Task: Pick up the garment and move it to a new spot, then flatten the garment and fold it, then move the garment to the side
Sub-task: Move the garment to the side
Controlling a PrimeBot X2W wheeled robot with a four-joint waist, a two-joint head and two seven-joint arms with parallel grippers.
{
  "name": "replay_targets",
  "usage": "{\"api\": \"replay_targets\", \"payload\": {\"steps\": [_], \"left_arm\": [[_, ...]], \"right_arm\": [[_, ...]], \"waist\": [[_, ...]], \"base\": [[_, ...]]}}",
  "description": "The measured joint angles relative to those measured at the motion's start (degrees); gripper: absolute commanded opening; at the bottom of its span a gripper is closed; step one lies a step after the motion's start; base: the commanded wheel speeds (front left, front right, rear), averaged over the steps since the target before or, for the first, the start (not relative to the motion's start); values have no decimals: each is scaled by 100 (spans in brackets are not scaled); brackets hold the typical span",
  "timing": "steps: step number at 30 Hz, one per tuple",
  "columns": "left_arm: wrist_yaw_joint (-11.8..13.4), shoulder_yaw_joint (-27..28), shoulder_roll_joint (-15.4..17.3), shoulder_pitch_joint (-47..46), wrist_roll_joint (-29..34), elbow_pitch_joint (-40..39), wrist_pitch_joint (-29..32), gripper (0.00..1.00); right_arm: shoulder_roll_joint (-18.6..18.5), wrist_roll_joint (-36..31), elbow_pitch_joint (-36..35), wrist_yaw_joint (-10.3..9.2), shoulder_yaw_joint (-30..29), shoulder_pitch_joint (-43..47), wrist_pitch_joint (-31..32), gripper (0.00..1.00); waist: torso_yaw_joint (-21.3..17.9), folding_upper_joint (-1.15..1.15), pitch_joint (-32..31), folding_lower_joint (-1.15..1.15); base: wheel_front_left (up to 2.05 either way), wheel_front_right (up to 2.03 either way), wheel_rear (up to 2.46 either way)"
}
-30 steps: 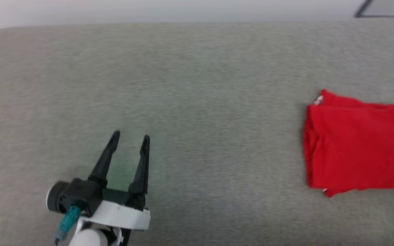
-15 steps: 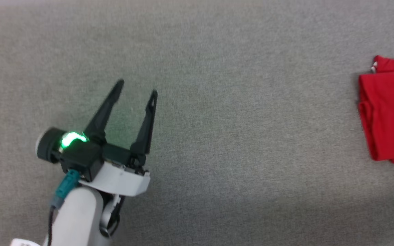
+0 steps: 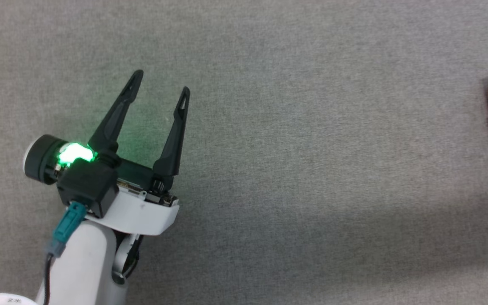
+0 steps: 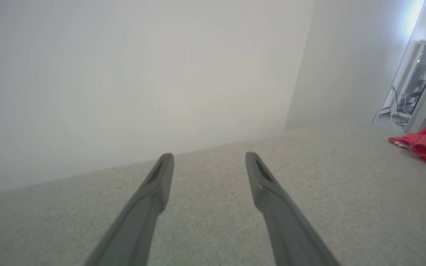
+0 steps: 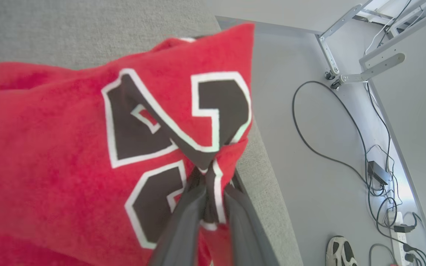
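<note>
Red garment (image 5: 50, 166), cut off at head view's edge, pinched in right tool (image 5: 213, 181); left tool (image 3: 160, 82) spread, empty.

Even white light lies over the grey surface (image 3: 311, 127), with a broad faint shadow band (image 3: 354, 237) along its near side. The green lamp (image 3: 73, 153) behind the left gripper (image 3: 161, 82) flares white and tints the grey around it. The wall (image 4: 124, 74) looks milky, with bluish glare (image 4: 416, 14) at the far corner. Up close the right gripper (image 5: 213, 181) blurs and the garment (image 5: 50, 147) goes fuzzy
</note>
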Motion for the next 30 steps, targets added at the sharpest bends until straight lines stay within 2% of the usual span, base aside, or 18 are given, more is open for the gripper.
{"api": "replay_targets", "payload": {"steps": [6, 7, 9, 10, 11, 21, 23, 30], "left_arm": [[7, -66, 30, -26, 8, -89, -37, 100], [33, -70, 29, -26, 8, -85, -47, 100], [62, -65, 20, -25, 10, -78, -94, 100], [77, -65, 11, -19, 8, -55, -112, 100], [100, -63, -1, -4, 7, -21, -132, 100], [236, 46, -223, 468, -225, 509, -292, 100], [252, 100, -245, 588, -268, 604, -307, 100], [244, 278, -303, 1052, -358, 789, -318, 100]], "right_arm": [[202, 42, 579, 0, 107, -272, -386, 0], [222, 52, 628, 0, 126, -299, -465, 4], [236, 78, 700, 0, 157, -323, -592, 42], [234, 104, 730, 0, 179, -323, -659, 67], [230, 111, 748, 0, 209, -322, -709, 100], [38, 158, 523, 1, 676, -92, -1323, 100], [111, 159, 387, 1, 793, -34, -1413, 100], [704, 479, -394, 1, 1149, 463, -1818, 100]], "waist": [[77, 0, 61, 0], [82, 0, 44, 0], [92, 0, -4, 0], [97, 0, -38, 0], [103, 0, -78, 0], [202, 0, -750, 0], [233, 0, -925, 0], [375, 0, -1557, 0]], "base": [[0, 0, 0], [0, 0, 0], [0, 0, 0], [0, 0, 0], [0, 0, 0], [0, 0, 0], [0, 0, 0], [0, 0, 0]]}}
